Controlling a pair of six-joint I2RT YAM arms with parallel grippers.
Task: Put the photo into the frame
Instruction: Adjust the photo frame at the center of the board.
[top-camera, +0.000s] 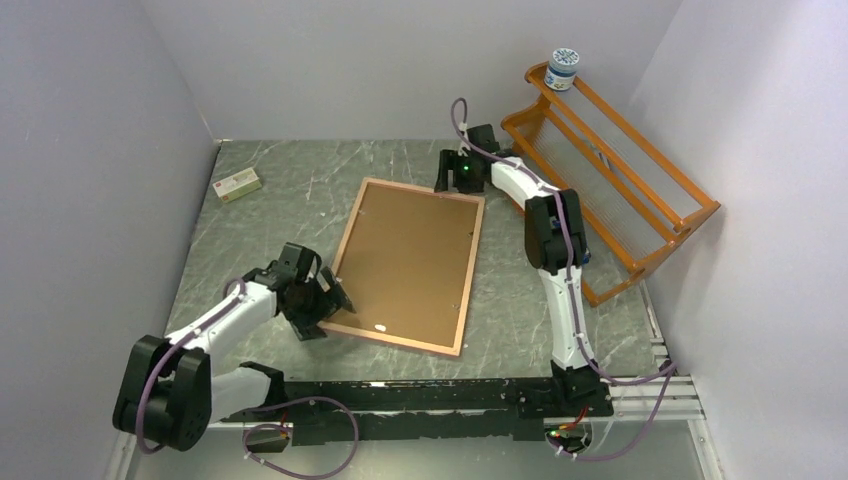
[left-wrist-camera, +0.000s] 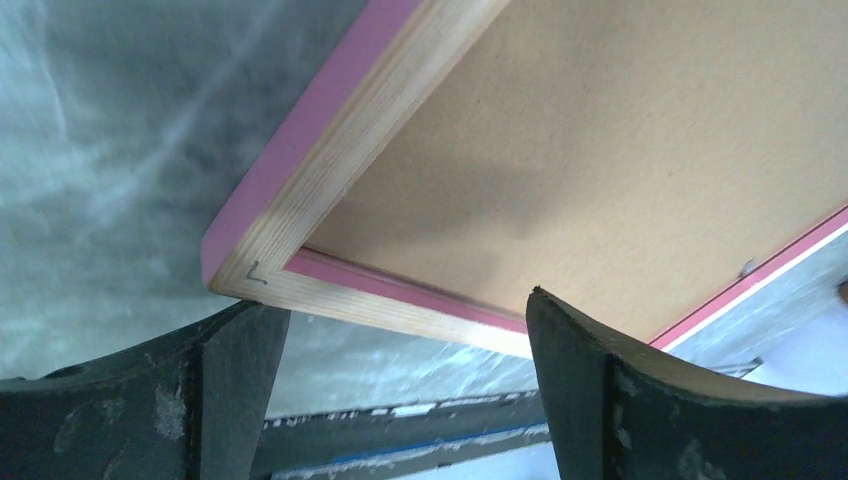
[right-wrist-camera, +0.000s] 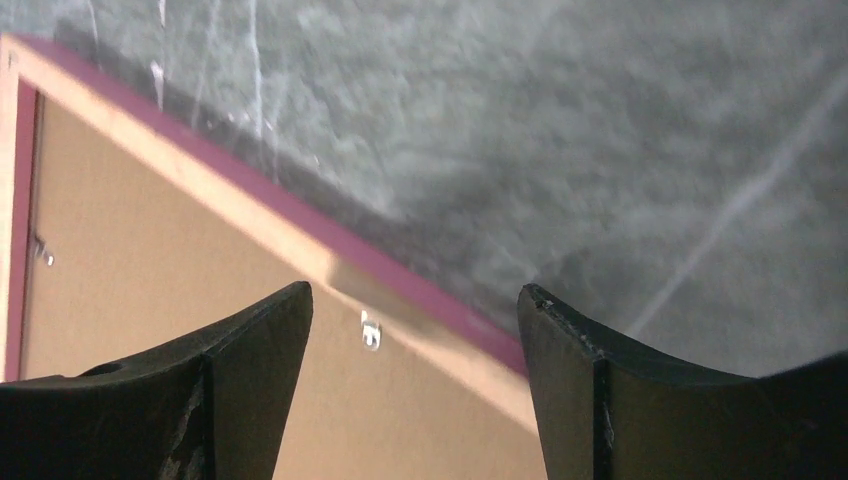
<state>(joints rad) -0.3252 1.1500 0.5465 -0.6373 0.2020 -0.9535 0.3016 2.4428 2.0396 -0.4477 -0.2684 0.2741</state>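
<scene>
The frame (top-camera: 400, 341) lies face down on the table, its pinkish wood edge around a brown backing board (top-camera: 405, 260). The photo is hidden. My left gripper (top-camera: 330, 300) is open at the frame's near left corner. In the left wrist view that corner (left-wrist-camera: 300, 200) sits just beyond the gap between my fingers (left-wrist-camera: 400, 320), not gripped. My right gripper (top-camera: 445, 183) is open over the frame's far edge near its far right corner. In the right wrist view the edge (right-wrist-camera: 300, 225) and board (right-wrist-camera: 150, 260) run under the open jaws (right-wrist-camera: 415, 300).
An orange wooden rack (top-camera: 610, 190) stands at the back right with a small jar (top-camera: 563, 68) on top. A small box (top-camera: 238, 184) lies at the back left. A metal tab (right-wrist-camera: 371, 330) sticks out of the frame's inner edge.
</scene>
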